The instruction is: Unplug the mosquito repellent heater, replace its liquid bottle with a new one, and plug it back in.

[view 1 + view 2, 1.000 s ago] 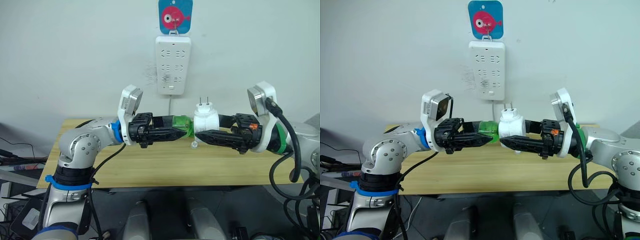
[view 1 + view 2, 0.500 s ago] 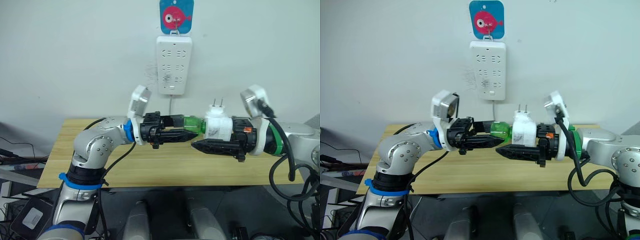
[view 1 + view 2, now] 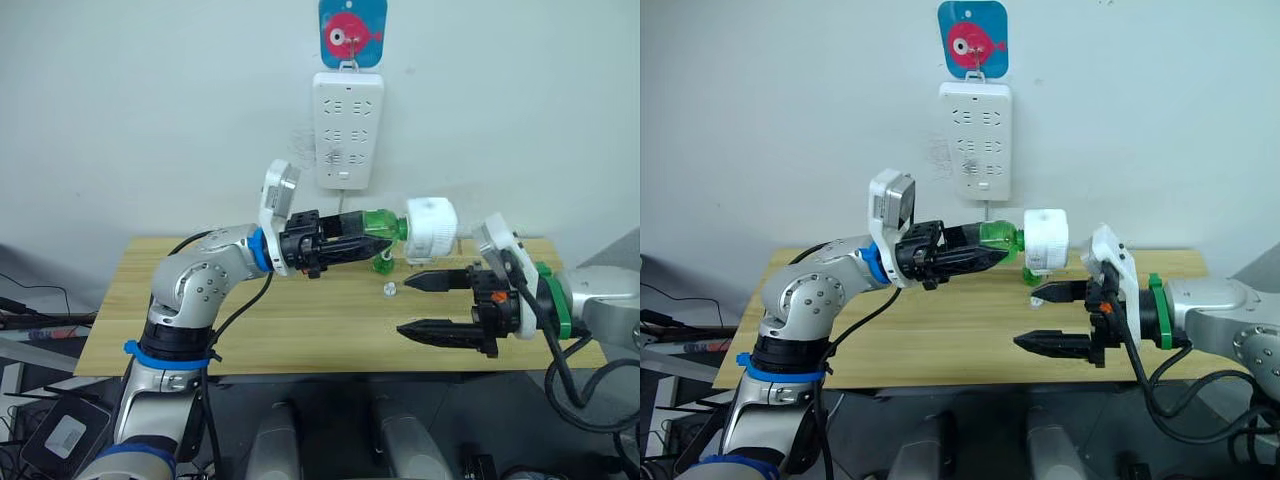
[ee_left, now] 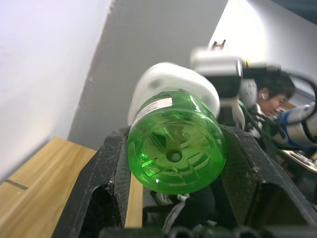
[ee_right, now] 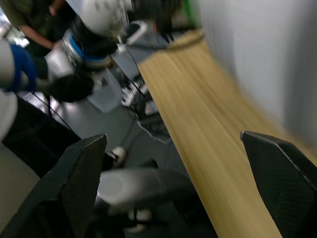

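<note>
Left claw (image 3: 350,245) is clamping the green bottle (image 3: 378,223), heater (image 3: 431,226) hanging on its neck. Right claw (image 3: 428,305) is gaping empty, below. Unplugging done; replugging into power strip (image 3: 347,128) pending.

Heater (image 3: 432,225) right of bottle (image 3: 376,223), above table (image 3: 300,325)

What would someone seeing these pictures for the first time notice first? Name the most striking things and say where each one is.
The eye goes first to the left gripper, held above the wooden table and shut on a bright green bottle with the white heater on its far end. Lower and further right, the right gripper hangs open with nothing in it. On the wall behind hangs a white power strip under a blue fish hook.
</note>
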{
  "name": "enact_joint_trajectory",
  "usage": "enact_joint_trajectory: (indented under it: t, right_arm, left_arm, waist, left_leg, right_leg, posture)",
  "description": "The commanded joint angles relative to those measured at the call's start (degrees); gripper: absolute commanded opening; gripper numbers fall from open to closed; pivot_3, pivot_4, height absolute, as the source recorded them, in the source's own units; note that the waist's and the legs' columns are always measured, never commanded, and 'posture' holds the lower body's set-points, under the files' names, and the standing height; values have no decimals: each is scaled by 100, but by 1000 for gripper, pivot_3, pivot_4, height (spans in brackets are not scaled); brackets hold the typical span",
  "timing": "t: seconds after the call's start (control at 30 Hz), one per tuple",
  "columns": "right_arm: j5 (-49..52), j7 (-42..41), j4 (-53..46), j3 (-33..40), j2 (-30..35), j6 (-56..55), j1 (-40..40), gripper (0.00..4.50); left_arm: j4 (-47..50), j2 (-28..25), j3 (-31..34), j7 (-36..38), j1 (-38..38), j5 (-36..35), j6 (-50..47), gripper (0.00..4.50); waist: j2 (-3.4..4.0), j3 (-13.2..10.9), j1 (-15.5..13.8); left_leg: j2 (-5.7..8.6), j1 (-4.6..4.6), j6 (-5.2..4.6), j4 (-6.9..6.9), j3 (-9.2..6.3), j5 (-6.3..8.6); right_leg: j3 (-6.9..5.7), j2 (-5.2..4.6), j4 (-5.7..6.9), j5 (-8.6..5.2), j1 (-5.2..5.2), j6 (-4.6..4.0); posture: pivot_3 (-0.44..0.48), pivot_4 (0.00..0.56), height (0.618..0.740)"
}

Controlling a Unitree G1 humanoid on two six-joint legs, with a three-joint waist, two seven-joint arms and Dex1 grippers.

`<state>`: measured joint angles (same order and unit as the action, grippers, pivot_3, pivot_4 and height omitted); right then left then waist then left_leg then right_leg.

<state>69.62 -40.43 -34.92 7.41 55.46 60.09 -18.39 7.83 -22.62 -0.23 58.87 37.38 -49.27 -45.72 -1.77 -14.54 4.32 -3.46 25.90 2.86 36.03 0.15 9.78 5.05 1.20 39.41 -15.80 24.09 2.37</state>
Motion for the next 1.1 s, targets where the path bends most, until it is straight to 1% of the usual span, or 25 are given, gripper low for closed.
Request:
enact_joint_trajectory:
  t: [0.03, 0.07, 0.13, 0.17, 0.2, 0.27, 0.3, 0.37, 0.4, 0.5, 0.57, 0.67, 0.8, 0.9, 1.03, 1.1]
  right_arm:
    - [-74, -494, 14, 797, 385, -220, 268, 3549]
    - [-93, -615, 90, 981, 516, -208, 340, 3219]
    - [-72, -771, 274, 1266, 713, -175, 393, 2346]
    - [-41, -817, 384, 1361, 776, -154, 370, 2107]
    - [-89, -816, 494, 1386, 797, -174, 316, 1740]
    - [-391, -817, 676, 1237, 778, -333, 185, 1119]
    - [-662, -767, 764, 1062, 709, -495, 84, 701]
    - [-1025, -625, 962, 693, 419, -707, -215, 17]
    - [-1197, -585, 1023, 516, 273, -807, -346, 0]
    - [-1209, -649, 950, 173, -75, -766, -648, 0]
    - [-796, -643, 681, 106, -237, -548, -772, 0]
    - [-77, -432, 390, 233, -353, -238, -874, 0]
    - [802, 102, 307, 469, -320, -2, -1024, 0]
    - [1489, 627, 456, 558, -278, 65, -1209, 0]
    - [1834, 1146, 718, 489, -342, 34, -1516, 0]
    - [1659, 1235, 884, 375, -386, 32, -1667, 0]
  left_arm:
    - [72, -44, 135, 112, 150, -121, 62, 2230]
    - [67, -71, 146, 158, 155, -161, 11, 2230]
    - [80, -130, 143, 264, 160, -263, -127, 2230]
    - [95, -165, 130, 323, 161, -321, -202, 2230]
    - [106, -187, 127, 374, 167, -384, -280, 2230]
    - [115, -214, 152, 436, 205, -573, -498, 2230]
    - [106, -212, 178, 447, 239, -685, -615, 2230]
    - [86, -226, 204, 479, 311, -881, -822, 2230]
    - [83, -244, 196, 508, 330, -916, -874, 2230]
    - [78, -282, 198, 525, 348, -1010, -989, 2230]
    - [68, -288, 178, 505, 335, -973, -948, 2230]
    - [25, -239, 153, 433, 308, -772, -733, 2230]
    - [-3, -232, -56, 508, 193, -242, -166, 2230]
    - [-7, -222, -300, 692, 50, 342, 537, 2230]
    - [-25, -205, -512, 896, -56, 834, 1198, 2230]
    - [5, -221, -579, 1018, -88, 958, 1399, 2230]
  waist:
    - [0, 0, -10]
    - [0, 0, -13]
    - [0, 0, -14]
    - [0, 0, -10]
    - [0, 0, -4]
    - [0, 0, 9]
    - [0, 0, 26]
    - [0, 0, 42]
    - [0, 0, 45]
    - [1, 1, 55]
    - [2, 1, 53]
    - [1, 1, 48]
    - [2, 1, 48]
    - [2, 1, 49]
    - [1, 1, 47]
    - [1, 1, 48]
  left_leg:
    - [1, 0, 0, 1, 3, 0]
    - [3, 0, 0, 1, 3, 0]
    - [1, -2, 0, 1, 3, 0]
    - [1, -3, 0, 1, 3, 0]
    - [0, -3, 0, 1, 3, 0]
    - [-1, -3, 0, 1, 2, 0]
    - [-1, -3, 0, 1, 3, 0]
    - [0, -3, 0, 2, 3, 0]
    - [0, -3, 0, 2, 3, 0]
    - [0, -4, 0, 0, 3, 0]
    - [-1, -2, 0, -1, 2, 0]
    - [-1, 0, 1, 0, 2, 0]
    - [0, -1, 1, 4, 0, -1]
    - [0, -2, 0, 5, 5, -1]
    - [-1, -1, 0, 3, 5, 0]
    - [-1, 0, 0, 3, 9, 0]
  right_leg:
    - [3, -1, 1, 0, 0, 0]
    - [3, -2, 1, 0, 0, 0]
    - [2, -1, 0, 0, -2, 0]
    - [2, -1, 1, 0, -2, 0]
    - [2, 0, 2, 0, -2, 0]
    - [2, 1, 1, 0, -1, 0]
    - [3, 1, 1, 0, -1, 0]
    - [3, 1, 1, 0, 0, 0]
    - [3, 0, 2, 0, 0, 0]
    - [4, 2, 3, 0, 1, 0]
    - [3, 2, 2, 0, 2, 0]
    - [4, 1, 1, 0, 2, 0]
    - [2, 0, 3, 1, -2, 0]
    - [7, 0, 4, 1, -1, 0]
    - [6, 0, -1, 1, -1, -1]
    - [10, 0, 0, 1, 1, -1]
  posture:
    - [-83, 213, 740]
    - [-89, 216, 740]
    - [-98, 218, 740]
    - [-102, 218, 740]
    - [-106, 218, 740]
    - [-113, 217, 740]
    - [-116, 215, 740]
    - [-115, 212, 740]
    - [-116, 210, 740]
    - [-121, 206, 740]
    - [-120, 204, 740]
    - [-122, 205, 740]
    - [-122, 205, 740]
    - [-133, 215, 740]
    - [-130, 216, 740]
    - [-124, 216, 740]
